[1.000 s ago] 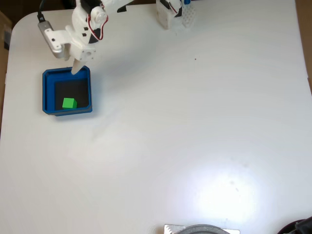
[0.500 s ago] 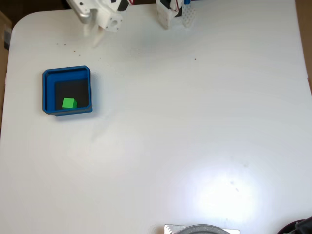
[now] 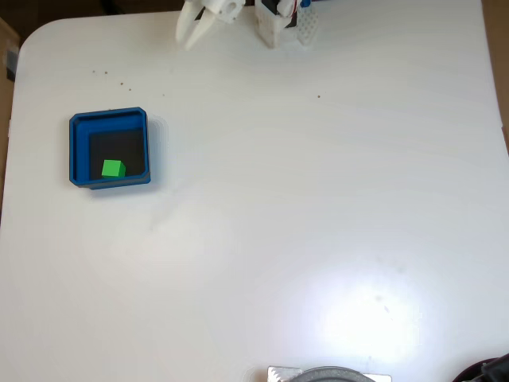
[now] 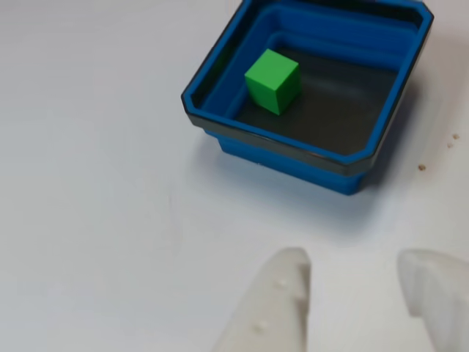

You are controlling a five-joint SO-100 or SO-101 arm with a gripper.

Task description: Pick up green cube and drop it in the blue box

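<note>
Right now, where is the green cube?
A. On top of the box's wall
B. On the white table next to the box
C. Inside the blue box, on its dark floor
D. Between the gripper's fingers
C: the green cube sits on the dark floor inside the blue box, while the gripper is open and apart from it.

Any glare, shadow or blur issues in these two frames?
Fixed view: a broad glare patch washes out the white table at lower right; the green cube and blue box stay crisp. Other view: the box casts a soft shadow on the table beside it; the open tool is close and slightly soft.
</note>
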